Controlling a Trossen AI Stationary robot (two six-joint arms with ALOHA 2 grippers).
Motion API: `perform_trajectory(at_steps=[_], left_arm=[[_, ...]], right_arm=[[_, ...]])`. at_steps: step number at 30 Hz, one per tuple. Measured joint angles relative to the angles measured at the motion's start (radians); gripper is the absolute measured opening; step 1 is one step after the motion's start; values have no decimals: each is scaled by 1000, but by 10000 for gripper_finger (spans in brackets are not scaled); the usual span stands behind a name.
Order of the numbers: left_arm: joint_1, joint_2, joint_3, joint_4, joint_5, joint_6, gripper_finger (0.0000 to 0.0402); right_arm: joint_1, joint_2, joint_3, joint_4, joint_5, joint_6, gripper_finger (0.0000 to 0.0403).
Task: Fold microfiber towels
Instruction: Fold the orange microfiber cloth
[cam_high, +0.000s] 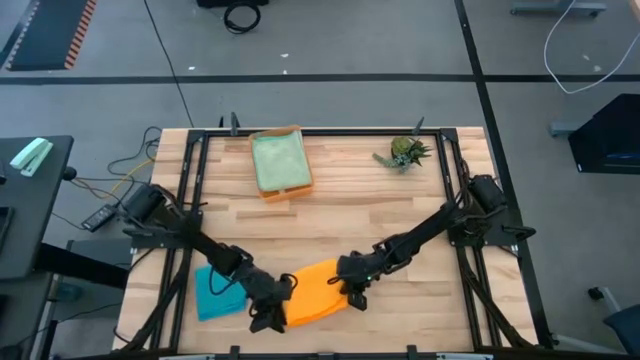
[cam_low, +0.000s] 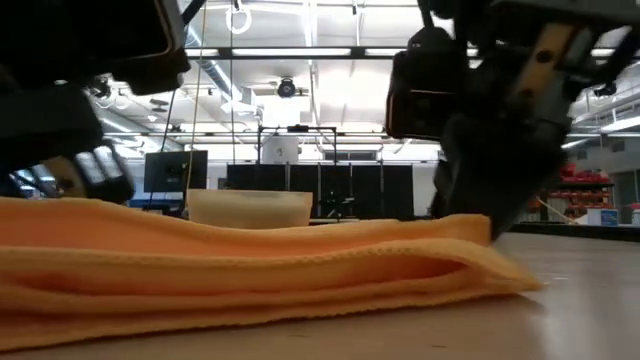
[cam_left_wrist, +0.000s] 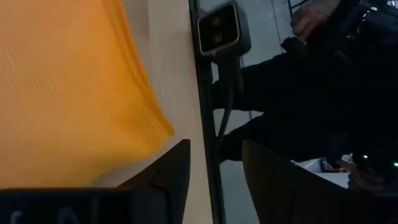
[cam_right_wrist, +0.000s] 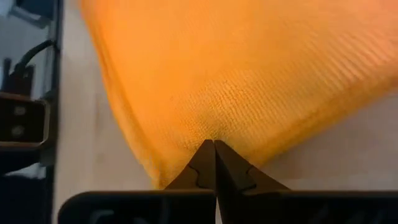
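Observation:
An orange towel (cam_high: 315, 290) lies folded over on the table near its near edge; in the low view its layers (cam_low: 250, 270) are stacked, with the folded edge at the right. My right gripper (cam_high: 352, 298) is shut on its right part. My left gripper (cam_high: 268, 320) is open beside the towel's near left corner (cam_left_wrist: 155, 127), and I cannot tell whether it touches the corner. A teal towel (cam_high: 218, 292) lies flat to the left of the orange one. A sage green towel (cam_high: 279, 160) lies in the orange tray (cam_high: 286, 190). My right gripper has its shut fingertips (cam_right_wrist: 205, 155) on the orange towel's upper layer (cam_right_wrist: 211, 127), near the right folded edge. The cloth puckers toward the tips, as if a small bit is pinched. The fingers slant down from the table's right side. The towel lies on the table.
A small spiky green plant (cam_high: 405, 152) stands at the far right. A small camera box (cam_left_wrist: 219, 28) sits at the table's near edge close to my left gripper. Bare wood (cam_high: 380, 215) lies between the tray and the orange towel.

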Motion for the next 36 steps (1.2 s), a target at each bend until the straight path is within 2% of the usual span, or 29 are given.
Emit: perform_trajectory(at_steps=[5, 11, 13, 21, 28, 31, 36], left_arm=[[35, -37, -18, -40, -53, 59, 121], [111, -78, -82, -85, -209, 99, 31], [145, -78, -97, -96, -227, 100, 10], [187, -66, -103, -216, -211, 161, 6], [153, -66, -103, -224, -212, 111, 6], [127, -66, -102, -219, -214, 60, 6], [94, -66, -97, -188, -208, 21, 17]], right_arm=[[-33, -90, 0, -36, 43, -29, 0], [29, -141, 1, -47, 40, 24, 0], [65, -124, 0, -39, 43, 57, 0], [93, -34, 0, 53, 112, 179, 0], [85, 42, 4, 55, 119, 227, 0], [52, 39, 7, 13, 106, 194, 0], [-80, -12, 2, -68, 109, 13, 0]])
